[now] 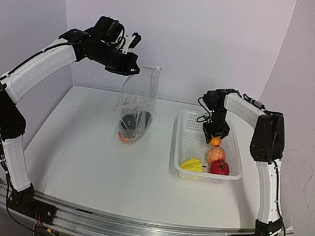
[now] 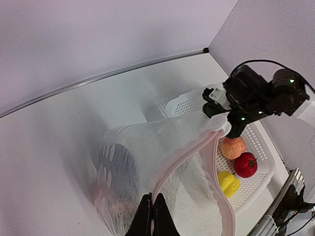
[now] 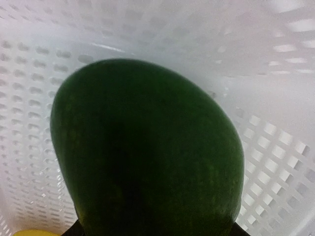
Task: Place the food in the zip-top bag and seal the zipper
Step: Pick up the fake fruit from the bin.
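The mango (image 3: 147, 147) is hanging clamped in the right jaws over the white basket (image 1: 186, 131), just above the peach (image 1: 217, 154). A red tomato (image 1: 219, 168) and a yellow pepper (image 1: 192, 166) are lying at the basket's near end. The left jaws are pinching the clear bag (image 1: 140, 95) by its top edge. It is standing upright on the surface (image 1: 93, 156), well left of the basket. Its zipper (image 2: 184, 157) is gaping open, and dark food (image 1: 132, 120) is sitting at the bottom.

Pale lilac walls (image 1: 215, 38) close in a white table (image 1: 92, 162) at 9, 12 and 3 o'clock, evenly lit.
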Robot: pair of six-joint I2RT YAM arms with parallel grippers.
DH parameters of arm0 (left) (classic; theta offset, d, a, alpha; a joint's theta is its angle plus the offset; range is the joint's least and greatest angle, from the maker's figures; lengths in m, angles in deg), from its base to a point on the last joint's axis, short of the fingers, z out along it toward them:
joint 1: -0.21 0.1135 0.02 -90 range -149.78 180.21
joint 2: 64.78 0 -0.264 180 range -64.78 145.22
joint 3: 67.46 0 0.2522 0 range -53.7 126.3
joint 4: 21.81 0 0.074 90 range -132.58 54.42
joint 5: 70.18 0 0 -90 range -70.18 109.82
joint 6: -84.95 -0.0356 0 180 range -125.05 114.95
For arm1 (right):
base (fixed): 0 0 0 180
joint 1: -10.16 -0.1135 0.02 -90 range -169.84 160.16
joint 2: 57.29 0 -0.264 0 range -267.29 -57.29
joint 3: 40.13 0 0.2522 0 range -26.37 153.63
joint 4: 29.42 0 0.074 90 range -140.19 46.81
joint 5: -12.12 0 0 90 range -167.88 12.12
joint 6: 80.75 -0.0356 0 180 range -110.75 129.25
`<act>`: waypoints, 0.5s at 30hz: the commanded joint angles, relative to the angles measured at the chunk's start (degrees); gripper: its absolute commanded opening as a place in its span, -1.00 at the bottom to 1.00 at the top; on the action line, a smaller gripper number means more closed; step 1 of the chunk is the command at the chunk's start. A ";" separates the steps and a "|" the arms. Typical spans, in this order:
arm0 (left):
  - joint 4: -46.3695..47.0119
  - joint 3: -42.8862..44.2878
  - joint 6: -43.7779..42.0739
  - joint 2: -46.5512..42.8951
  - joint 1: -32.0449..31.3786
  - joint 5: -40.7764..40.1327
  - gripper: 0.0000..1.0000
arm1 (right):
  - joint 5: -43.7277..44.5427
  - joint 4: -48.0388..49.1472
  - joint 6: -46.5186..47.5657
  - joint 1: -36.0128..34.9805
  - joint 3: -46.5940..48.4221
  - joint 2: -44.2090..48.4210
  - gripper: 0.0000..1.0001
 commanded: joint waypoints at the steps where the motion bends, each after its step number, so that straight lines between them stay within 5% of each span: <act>1: 2.46 0.55 -0.46 -1.61 0.04 -0.15 -1.00 | -1.68 0.43 -6.26 -1.46 5.77 13.89 -1.00; 8: 2.47 0.70 -0.28 -1.35 -0.02 0.31 -1.00 | -5.13 11.91 -17.74 -9.43 6.46 27.48 -1.00; 15: 2.52 1.30 0.24 -1.00 0.00 0.80 -1.00 | -12.36 49.10 -30.35 -21.63 -7.67 33.81 -1.00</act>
